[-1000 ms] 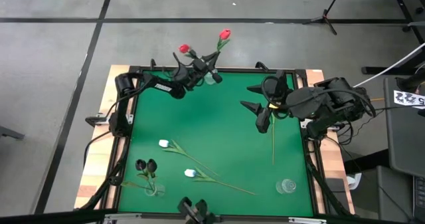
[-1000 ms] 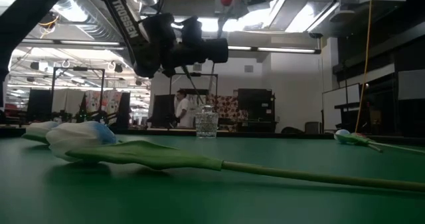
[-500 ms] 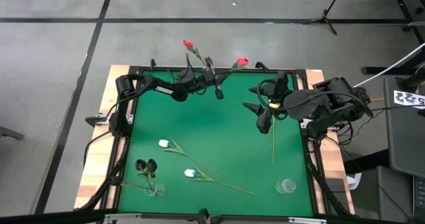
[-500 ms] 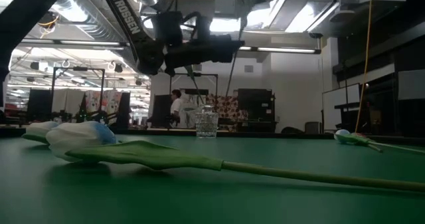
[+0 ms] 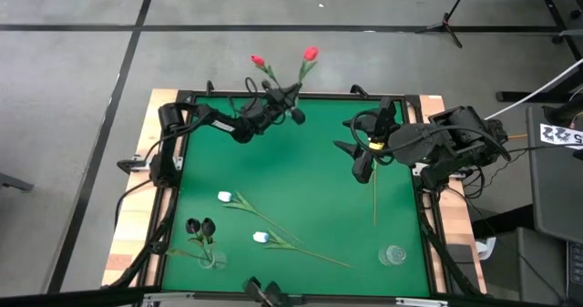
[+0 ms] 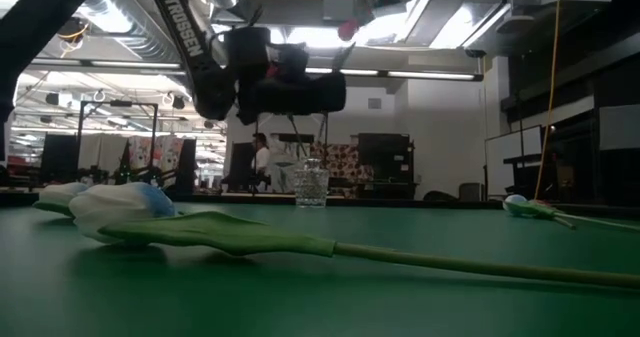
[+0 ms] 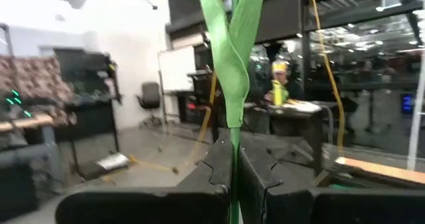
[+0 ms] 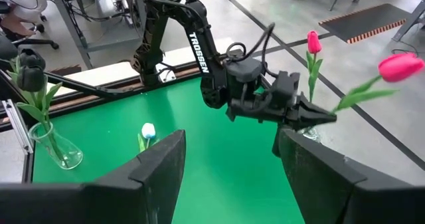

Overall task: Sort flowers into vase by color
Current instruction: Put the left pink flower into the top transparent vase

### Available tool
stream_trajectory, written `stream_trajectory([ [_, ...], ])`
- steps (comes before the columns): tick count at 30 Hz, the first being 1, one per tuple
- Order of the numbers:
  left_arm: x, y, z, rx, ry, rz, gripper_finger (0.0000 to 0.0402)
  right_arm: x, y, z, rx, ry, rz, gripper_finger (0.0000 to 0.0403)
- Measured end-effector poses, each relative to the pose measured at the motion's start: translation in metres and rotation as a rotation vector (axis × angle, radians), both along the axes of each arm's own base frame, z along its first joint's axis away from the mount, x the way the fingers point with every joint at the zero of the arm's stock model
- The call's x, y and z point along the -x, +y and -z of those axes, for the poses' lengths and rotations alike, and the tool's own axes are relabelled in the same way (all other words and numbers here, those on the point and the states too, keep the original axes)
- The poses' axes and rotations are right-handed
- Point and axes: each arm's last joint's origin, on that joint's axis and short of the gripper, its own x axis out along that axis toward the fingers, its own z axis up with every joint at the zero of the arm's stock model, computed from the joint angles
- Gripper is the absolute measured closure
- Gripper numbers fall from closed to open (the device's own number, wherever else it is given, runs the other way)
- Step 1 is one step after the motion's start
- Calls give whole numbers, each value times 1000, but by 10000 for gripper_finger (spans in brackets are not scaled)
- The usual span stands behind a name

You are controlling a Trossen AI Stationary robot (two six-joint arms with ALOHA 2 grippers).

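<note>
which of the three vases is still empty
The glass vase at the table's near right corner. The near-left vase holds dark tulips; the far vase holds a pink tulip.

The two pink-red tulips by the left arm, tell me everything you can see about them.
The two pink-red tulips are artificial flowers with small closed heads, thin green stems and long leaves that look like fabric or plastic. The left gripper is shut on one stem low down, holding it in the air above the far edge of the green table. The stems are apart, so the heads stand well separated. The other tulip stands in a small glass vase just beneath the gripper.
</note>
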Motion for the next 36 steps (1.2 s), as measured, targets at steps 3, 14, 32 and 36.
stream_trajectory([
  [3,7,10,-2,8,-46,-22,400,0,0,0,2,1,0,162],
  [14,11,9,-11,-43,-139,-18,400,0,0,0,8,0,4,162],
  [32,12,19,-26,-124,-163,-97,401,1,-1,2,18,23,5,162],
  [36,13,23,-24,-90,-166,-95,401,1,-1,2,29,27,0,162],
])
